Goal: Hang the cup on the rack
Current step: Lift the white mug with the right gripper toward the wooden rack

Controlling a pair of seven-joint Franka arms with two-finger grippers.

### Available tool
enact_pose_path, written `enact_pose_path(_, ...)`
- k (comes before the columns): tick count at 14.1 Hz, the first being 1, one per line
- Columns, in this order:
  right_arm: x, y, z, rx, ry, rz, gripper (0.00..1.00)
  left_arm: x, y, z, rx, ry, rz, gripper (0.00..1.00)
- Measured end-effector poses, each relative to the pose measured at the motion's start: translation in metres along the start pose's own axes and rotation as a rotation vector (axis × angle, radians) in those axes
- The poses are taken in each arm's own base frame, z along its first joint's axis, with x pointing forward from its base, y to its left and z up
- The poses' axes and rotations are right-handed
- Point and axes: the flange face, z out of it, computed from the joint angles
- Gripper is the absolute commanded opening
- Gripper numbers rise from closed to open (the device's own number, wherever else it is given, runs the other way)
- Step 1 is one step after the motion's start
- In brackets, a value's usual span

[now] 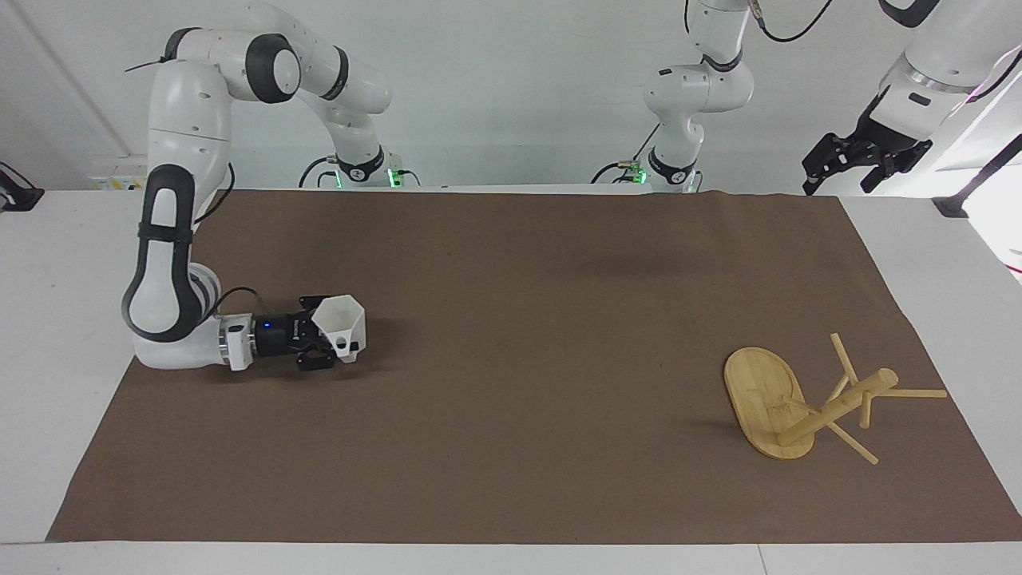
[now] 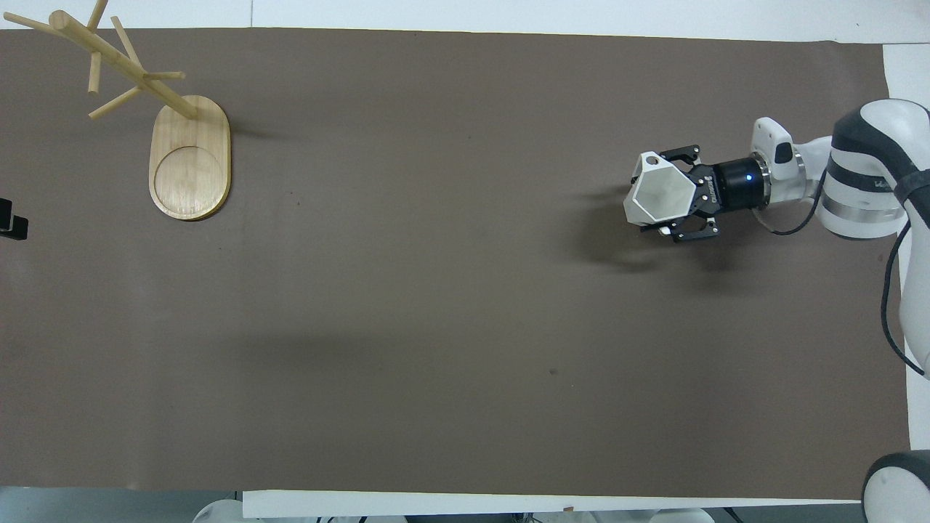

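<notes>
- Cup [image 1: 341, 322] sits mouth up, pinched in the right gripper [image 1: 318, 345], low over the mat [image 1: 511, 263] at the right arm's end.
- Rack [image 1: 798, 407] stands at the left arm's end.
- Left gripper [image 1: 848, 164] waits raised, fingers spread.

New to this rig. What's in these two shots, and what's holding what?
Two robot arms work at a table covered with a brown mat. One picture faces the robots from across the table; the other looks down from above the middle of the table. The right gripper comes in low from the right arm's end of the table, shut on a small white cup with its mouth up. The wooden rack stands at the left arm's end, with no cup on it. The left gripper waits open, raised off the mat at that same end.
</notes>
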Motion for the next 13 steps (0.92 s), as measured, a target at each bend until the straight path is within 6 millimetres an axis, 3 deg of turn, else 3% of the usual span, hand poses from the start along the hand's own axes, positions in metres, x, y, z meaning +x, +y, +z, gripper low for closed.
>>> enact_pose_path(2,0.041,0.021,0.072,-0.051,0.015,0.012,0.32,0.000,0.000,0.000,0.000,0.000,0.000,1.00)
enact_pose_path(4,0.055,0.031,0.150,-0.108,0.038,0.049,0.32,0.000,0.000,0.000,0.000,0.000,0.000,1.00)
enact_pose_path(6,0.062,0.031,0.214,-0.168,0.080,0.101,0.32,0.000,0.000,0.000,0.000,0.000,0.000,1.00)
enact_pose_path(10,0.087,0.010,0.331,-0.237,0.098,0.145,0.31,0.001,0.006,-0.001,0.001,0.014,-0.001,1.00)
enact_pose_path(12,0.104,-0.005,0.380,-0.237,0.064,0.128,0.31,0.007,0.028,0.007,0.003,0.049,-0.009,1.00)
enact_pose_path(13,0.110,-0.010,0.394,-0.240,0.047,0.118,0.31,0.009,0.046,0.014,0.003,0.059,-0.015,1.00)
